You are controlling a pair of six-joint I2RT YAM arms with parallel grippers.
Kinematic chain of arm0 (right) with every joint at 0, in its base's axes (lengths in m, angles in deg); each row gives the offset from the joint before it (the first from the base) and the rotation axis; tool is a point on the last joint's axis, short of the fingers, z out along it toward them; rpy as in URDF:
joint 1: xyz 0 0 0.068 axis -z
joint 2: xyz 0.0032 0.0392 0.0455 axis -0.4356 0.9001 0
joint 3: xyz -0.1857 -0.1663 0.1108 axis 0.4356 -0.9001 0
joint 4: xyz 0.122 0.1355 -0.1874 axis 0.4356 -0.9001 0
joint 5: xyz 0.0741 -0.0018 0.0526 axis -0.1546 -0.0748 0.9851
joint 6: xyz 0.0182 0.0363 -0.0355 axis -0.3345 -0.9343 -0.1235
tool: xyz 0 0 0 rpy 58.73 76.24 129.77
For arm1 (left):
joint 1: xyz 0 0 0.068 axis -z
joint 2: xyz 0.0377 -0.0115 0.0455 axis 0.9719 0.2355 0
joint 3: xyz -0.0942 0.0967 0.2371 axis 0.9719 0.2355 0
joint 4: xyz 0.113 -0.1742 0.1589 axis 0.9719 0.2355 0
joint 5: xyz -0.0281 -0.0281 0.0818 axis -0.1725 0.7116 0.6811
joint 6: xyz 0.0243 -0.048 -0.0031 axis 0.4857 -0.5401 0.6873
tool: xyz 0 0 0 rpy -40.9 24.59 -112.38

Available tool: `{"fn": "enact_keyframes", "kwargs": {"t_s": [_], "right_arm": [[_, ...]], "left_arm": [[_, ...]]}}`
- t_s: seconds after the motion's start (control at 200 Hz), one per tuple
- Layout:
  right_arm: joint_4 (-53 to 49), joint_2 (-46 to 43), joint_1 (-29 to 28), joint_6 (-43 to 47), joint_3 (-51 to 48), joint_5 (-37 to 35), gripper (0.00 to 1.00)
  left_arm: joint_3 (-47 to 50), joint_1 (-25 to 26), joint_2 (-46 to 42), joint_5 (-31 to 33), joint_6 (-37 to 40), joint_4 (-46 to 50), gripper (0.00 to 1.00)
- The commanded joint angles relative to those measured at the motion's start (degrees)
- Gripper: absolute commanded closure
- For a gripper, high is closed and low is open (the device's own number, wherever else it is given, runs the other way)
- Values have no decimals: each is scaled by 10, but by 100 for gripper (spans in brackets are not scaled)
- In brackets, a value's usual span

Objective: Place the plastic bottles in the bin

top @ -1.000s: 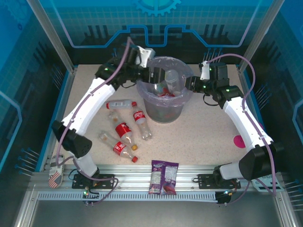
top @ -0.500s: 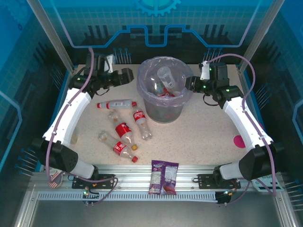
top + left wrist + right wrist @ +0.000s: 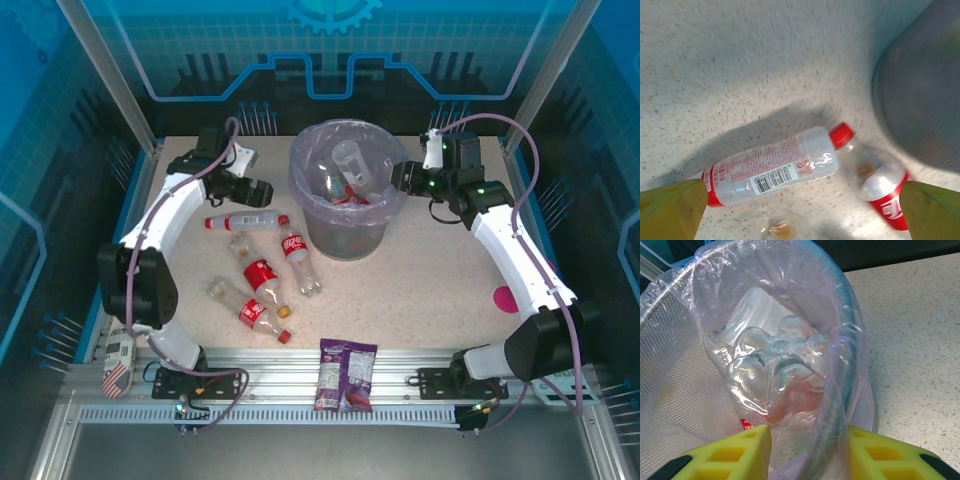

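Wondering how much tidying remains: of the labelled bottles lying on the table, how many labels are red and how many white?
Clear plastic bottles with red labels: 3
Clear plastic bottle with white label, red cap: 1
Total: 4 labelled bottles

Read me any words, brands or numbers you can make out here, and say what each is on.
Nothing reads clearly.
White-label bottle: barcode and red print, too small to read.
Red-label bottle beside it: white script, blurred.
Other bottles: red labels, too small.
Snack packet: print too small.
Flag sticker: no words legible.
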Motion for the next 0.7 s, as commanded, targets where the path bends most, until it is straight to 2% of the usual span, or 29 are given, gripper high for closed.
{"fn": "enact_keyframes", "kwargs": {"t_s": [0.0,0.075,0.27,0.51,0.695], "right_arm": [[9,-12,-10,-2,6,11,60],[9,-12,-11,-3,5,10,60],[8,-11,-11,-5,2,7,60],[4,-9,-8,-1,4,4,60],[4,-9,-9,-2,4,4,60]], "left_arm": [[-10,1,40,-6,150,37,1],[0,1,58,-9,188,25,1],[16,0,90,-22,227,4,1],[26,-4,120,-32,231,-19,1],[26,-7,146,-13,225,-43,1]]}}
